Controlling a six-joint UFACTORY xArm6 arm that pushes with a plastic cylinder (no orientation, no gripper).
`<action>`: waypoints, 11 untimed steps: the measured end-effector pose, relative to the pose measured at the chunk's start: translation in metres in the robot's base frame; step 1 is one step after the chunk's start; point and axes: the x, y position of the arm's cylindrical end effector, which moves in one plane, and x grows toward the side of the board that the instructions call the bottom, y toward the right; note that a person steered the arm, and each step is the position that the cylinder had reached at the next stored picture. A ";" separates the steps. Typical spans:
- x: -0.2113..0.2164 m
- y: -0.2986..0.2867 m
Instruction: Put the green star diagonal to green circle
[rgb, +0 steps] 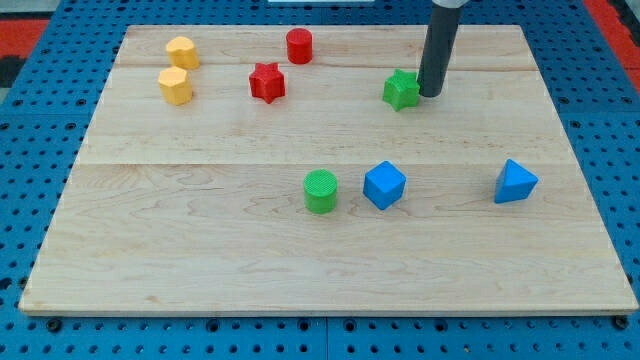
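The green star (401, 89) lies on the wooden board (200, 230) at the upper right of centre. My tip (431, 94) stands right beside the star's right side, touching or nearly touching it. The green circle (321, 191), a short cylinder, sits lower, near the board's middle, well below and left of the star.
A blue cube (384, 185) lies just right of the green circle. A blue triangle (515, 182) is at the right. A red star (267, 82) and a red cylinder (299, 46) are at the top centre. Two yellow blocks (182, 52) (174, 86) are at the top left.
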 end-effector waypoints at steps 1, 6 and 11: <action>0.037 0.000; -0.019 -0.004; -0.059 0.089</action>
